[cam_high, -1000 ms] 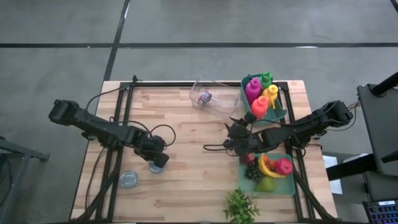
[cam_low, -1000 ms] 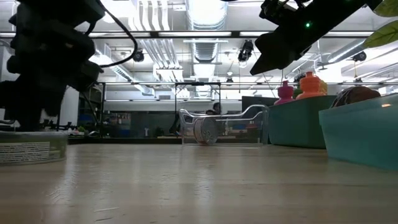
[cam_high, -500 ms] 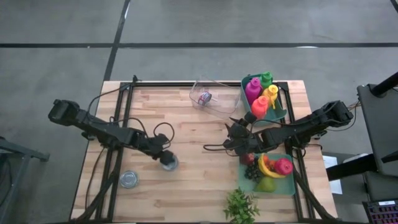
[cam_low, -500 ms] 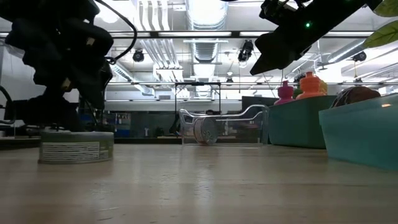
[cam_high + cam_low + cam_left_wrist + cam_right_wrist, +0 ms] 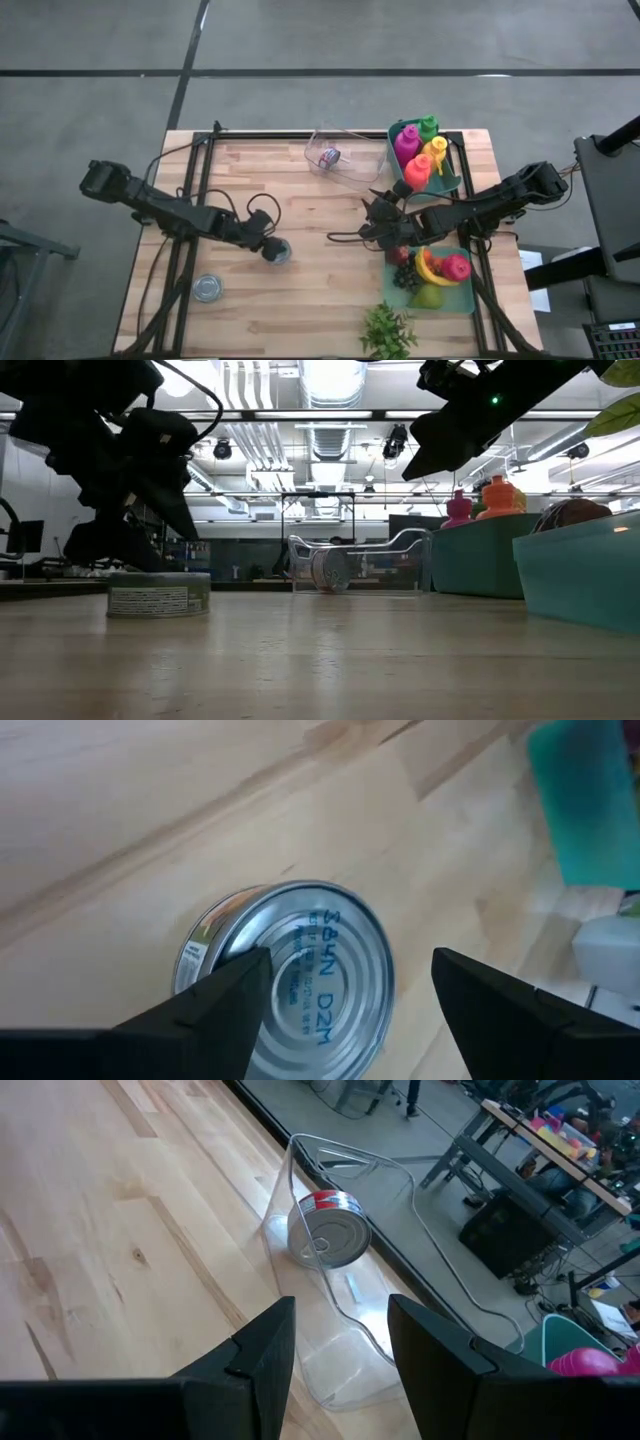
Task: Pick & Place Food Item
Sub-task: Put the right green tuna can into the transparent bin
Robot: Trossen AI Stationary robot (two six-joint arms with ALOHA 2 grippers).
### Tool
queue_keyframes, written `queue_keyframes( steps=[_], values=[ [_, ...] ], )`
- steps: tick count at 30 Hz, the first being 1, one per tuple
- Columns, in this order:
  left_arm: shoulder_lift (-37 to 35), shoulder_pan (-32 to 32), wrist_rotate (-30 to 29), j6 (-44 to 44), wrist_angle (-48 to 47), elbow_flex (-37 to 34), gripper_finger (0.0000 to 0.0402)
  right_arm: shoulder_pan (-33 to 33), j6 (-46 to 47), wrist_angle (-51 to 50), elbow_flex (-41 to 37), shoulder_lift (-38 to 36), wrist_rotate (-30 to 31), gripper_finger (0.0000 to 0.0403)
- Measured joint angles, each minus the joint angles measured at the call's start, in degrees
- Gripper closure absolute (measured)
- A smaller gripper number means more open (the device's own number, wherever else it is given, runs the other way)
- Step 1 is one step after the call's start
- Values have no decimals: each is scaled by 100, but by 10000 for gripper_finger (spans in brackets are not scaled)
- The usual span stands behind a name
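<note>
A flat silver tin can (image 5: 279,251) (image 5: 159,596) stands on its base on the wooden table left of centre, its stamped lid (image 5: 300,970) facing up. My left gripper (image 5: 270,246) (image 5: 350,990) slants down over it, open. My right gripper (image 5: 372,222) (image 5: 340,1340) hangs open above the table right of centre with nothing between its fingers. It faces a clear plastic container (image 5: 345,158) (image 5: 330,1310) at the far edge, in which a red-labelled can (image 5: 328,1230) lies on its side. My left gripper comes slanting down from the table's left. One finger (image 5: 235,995) lies over the can's lid near its rim (image 5: 285,960); whether it presses there I cannot tell. The other finger (image 5: 490,995) stands clear of the can's side. The can sits flat on the table.
A second tin can (image 5: 207,289) stands near the front left. A teal bin (image 5: 456,165) of coloured bottles is at the far right, a teal bin (image 5: 470,292) of fruit at the near right, and a green sprig (image 5: 388,330) at the front edge. A cable lies by my right gripper.
My left gripper has gone toward the table's right and far edges and tipped at the wrist. The tin can under it has moved the same way along the table, staying upright. My right arm has kept still.
</note>
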Motion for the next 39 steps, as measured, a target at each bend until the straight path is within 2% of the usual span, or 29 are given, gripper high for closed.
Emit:
queue_keyframes(
  steps=[6,12,17,21,30,34,39],
  values=[
    [610,4,-26,384,887,79,113,0,-2,8,0,1,0,245],
    [1103,109,-72,881,1196,388,113,0,8,13,0,0,0,245],
    [1162,318,-267,1708,1037,666,112,0,57,106,0,2,-2,245],
    [1153,535,-506,2277,1111,756,112,0,615,475,0,2,-3,245],
    [1168,769,-536,2436,1066,756,112,0,717,771,0,2,-2,245],
    [1000,778,-122,2449,825,936,112,0,604,773,0,2,-2,245],
    [603,764,1046,2864,-617,1371,112,0,1012,782,0,2,-203,245]
  ],
)
